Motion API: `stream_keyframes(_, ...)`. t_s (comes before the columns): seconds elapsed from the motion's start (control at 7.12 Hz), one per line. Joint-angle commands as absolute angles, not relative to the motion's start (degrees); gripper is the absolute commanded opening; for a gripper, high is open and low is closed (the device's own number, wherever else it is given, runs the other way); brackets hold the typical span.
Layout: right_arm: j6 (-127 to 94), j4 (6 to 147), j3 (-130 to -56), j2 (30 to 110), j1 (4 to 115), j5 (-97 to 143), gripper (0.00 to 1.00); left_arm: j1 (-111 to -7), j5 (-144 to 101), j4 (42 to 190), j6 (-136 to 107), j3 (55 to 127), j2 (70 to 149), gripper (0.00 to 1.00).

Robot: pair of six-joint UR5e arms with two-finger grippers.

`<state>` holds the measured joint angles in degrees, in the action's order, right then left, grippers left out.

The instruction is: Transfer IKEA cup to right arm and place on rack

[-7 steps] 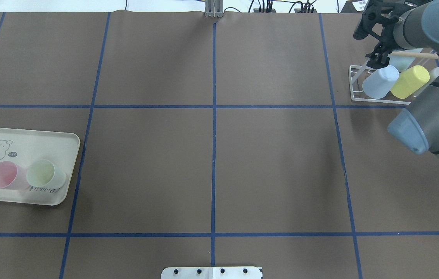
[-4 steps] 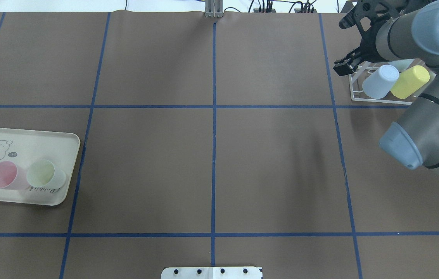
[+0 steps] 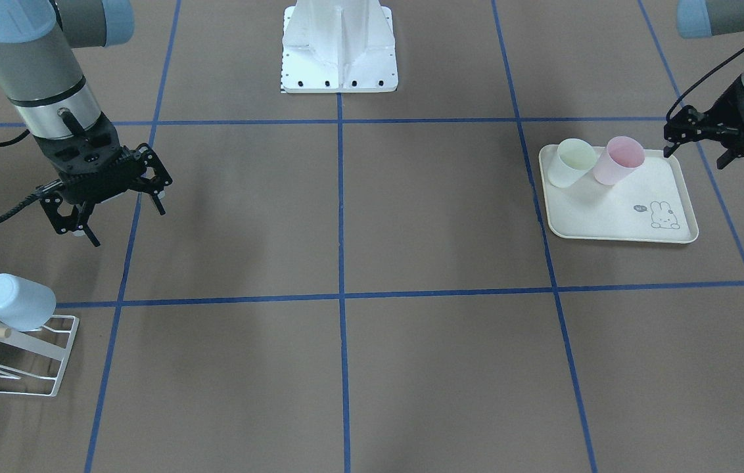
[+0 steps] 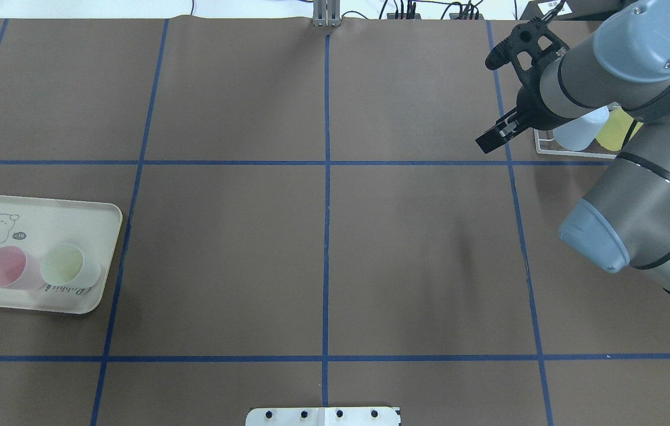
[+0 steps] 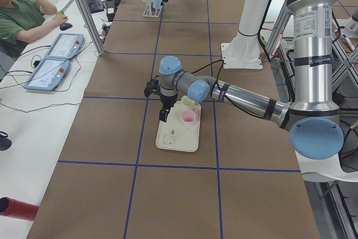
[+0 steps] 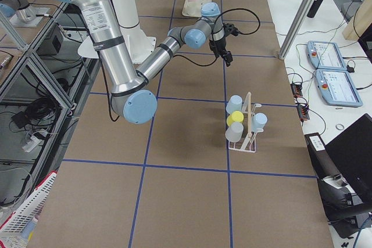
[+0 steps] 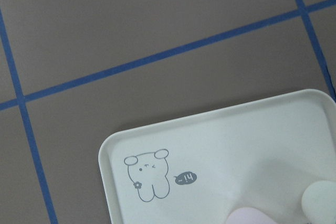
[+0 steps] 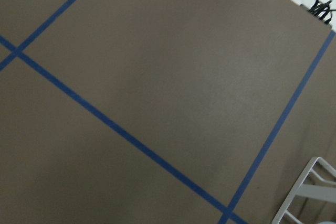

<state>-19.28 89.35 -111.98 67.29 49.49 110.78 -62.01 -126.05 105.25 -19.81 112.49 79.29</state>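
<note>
Treat pick-up as the step in hand, ahead of any handover. Locate the pink cup (image 3: 618, 159), pale translucent plastic, mouth up, seemingly touching the green cup (image 3: 572, 163) on the tray (image 3: 608, 226), at 9 o'clock in the overhead view. Note the left gripper (image 3: 694, 154) just beside the pink cup, parted and empty. Next, likely: align over the rim, descend, close. Note the right gripper (image 3: 123, 223) spread wide, empty, near the rack (image 3: 60, 358) at 2 o'clock.
</note>
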Motion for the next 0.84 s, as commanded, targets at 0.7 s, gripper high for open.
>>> stream_keyframes(0.7,-19.5,91.8,-113.9,66.9,48.9,113.2,1.0,-53.2,-124.1,120.2,-37.4,108.0,75.1,0.9)
